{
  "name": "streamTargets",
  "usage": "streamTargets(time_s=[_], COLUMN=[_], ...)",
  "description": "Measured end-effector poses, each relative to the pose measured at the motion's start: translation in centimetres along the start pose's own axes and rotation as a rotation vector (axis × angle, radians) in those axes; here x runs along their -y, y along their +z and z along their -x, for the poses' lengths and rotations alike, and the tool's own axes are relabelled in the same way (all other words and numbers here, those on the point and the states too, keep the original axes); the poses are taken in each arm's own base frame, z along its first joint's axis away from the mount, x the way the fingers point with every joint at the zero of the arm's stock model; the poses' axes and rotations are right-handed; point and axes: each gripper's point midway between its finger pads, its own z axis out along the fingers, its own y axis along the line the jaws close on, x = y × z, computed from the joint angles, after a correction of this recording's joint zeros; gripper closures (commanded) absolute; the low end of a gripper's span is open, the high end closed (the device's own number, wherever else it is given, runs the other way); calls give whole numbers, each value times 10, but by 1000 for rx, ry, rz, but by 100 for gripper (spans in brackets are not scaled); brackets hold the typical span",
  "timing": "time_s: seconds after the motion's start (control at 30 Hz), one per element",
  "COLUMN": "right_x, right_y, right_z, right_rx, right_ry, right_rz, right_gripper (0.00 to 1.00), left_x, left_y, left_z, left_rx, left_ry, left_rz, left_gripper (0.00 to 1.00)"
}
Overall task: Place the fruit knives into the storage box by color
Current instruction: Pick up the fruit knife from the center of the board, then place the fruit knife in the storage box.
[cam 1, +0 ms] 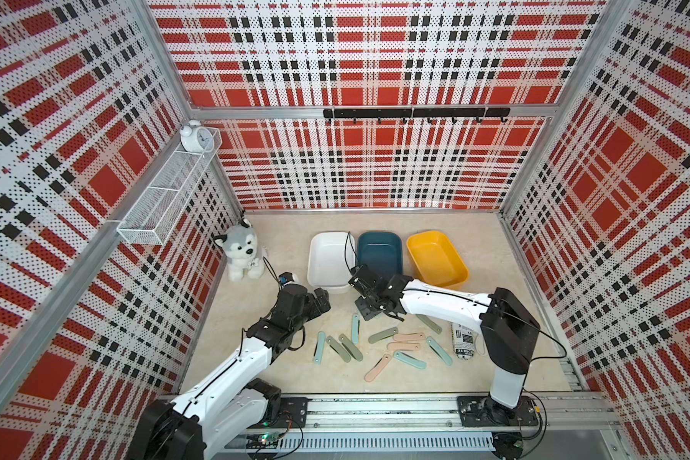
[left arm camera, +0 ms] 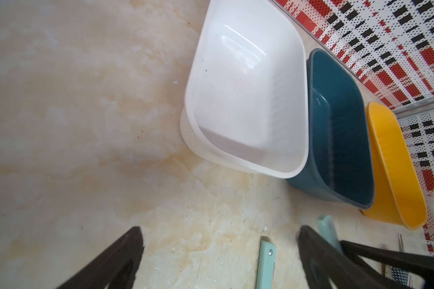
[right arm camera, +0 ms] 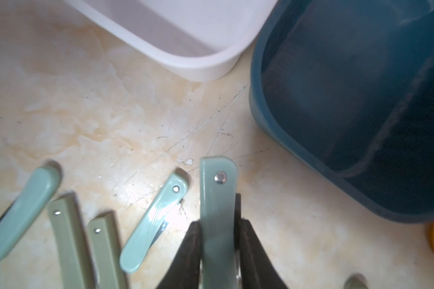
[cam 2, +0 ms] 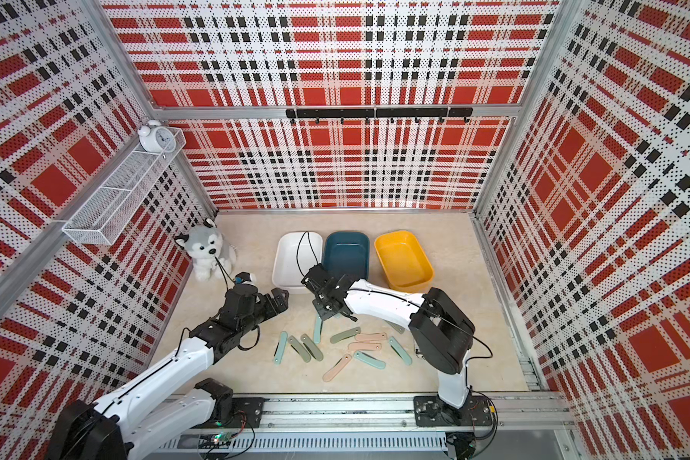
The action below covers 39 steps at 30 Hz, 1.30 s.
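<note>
**A:** Right end effector (right arm camera: pixel 218 222), what is its state?

**B:** Clamped on a light teal knife (right arm camera: pixel 217 190). In the right wrist view the black fingers (right arm camera: pixel 186 255) press the two long sides of the handle. The riveted end sticks out ahead of them.

**A:** Where is that knife relative to the boxes?

**B:** Outside all of them. Its free end is over the surface (right arm camera: pixel 110 112), just short of the near wall of the dark blue box (right arm camera: pixel 348 112). The white box (right arm camera: pixel 186 57) is just beside that one. In both top views the right end effector sits in front of where those two boxes meet. I cannot tell whether the knife is clear of the surface.

**A:** And the left end effector (left arm camera: pixel 218 240)?

**B:** Its jaws are spread wide and grip nothing. It hovers near the front corner of the white box.

**A:** The other fruit knives (cam 1: pixel 404 346)?

**B:** They lie flat on the surface in front of the boxes, with pink, sage and teal mixed together. Two sage ones lie side by side, and several of the others touch or cross.

**A:** How are the boxes arranged?

**B:** They stand in a row at the back, each just beside the next: white, dark blue, then the yellow box (cam 1: pixel 435 259).
</note>
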Motion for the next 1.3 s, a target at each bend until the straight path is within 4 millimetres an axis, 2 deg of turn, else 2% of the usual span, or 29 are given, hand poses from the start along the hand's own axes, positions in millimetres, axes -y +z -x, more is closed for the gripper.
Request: streamTargets(time_s=[0.1, 0.17, 0.23, 0.3, 0.4, 0.47, 0.57, 0.67, 0.77, 1.03, 1.3], right_x=[10, 31, 65, 112, 183, 221, 257, 272, 278, 284, 295], right_y=[-27, -40, -49, -54, -60, -62, -56, -45, -30, 21, 54], right_z=[24, 36, 45, 49, 40, 28, 4, -18, -26, -20, -4], right_rx=[69, 107, 128, 145, 144, 128, 83, 26, -4, -47, -41], right_ry=[29, 59, 105, 168, 264, 314, 356, 368, 374, 361, 363], right_rz=[2, -18, -68, -137, -243, -308, -372, -394, -395, -370, -367], right_gripper=[73, 73, 73, 73, 73, 73, 72, 72, 72, 70, 69], left_x=[13, 30, 48, 65, 80, 82, 82, 81, 82, 84, 88], left_y=[-3, -5, -6, -6, -3, 0, 5, 7, 9, 11, 5], left_z=[1, 1, 0, 0, -3, -5, -9, -11, -11, -14, -9], left_rx=[8, 10, 6, 4, -7, -13, -25, -29, -30, -46, -27], left_ry=[23, 51, 79, 99, 117, 122, 128, 130, 129, 131, 125], left_rz=[-19, -48, -77, -102, -122, -124, -117, -114, -117, -127, -147], left_gripper=[2, 2, 2, 2, 2, 2, 2, 2, 2, 2, 2])
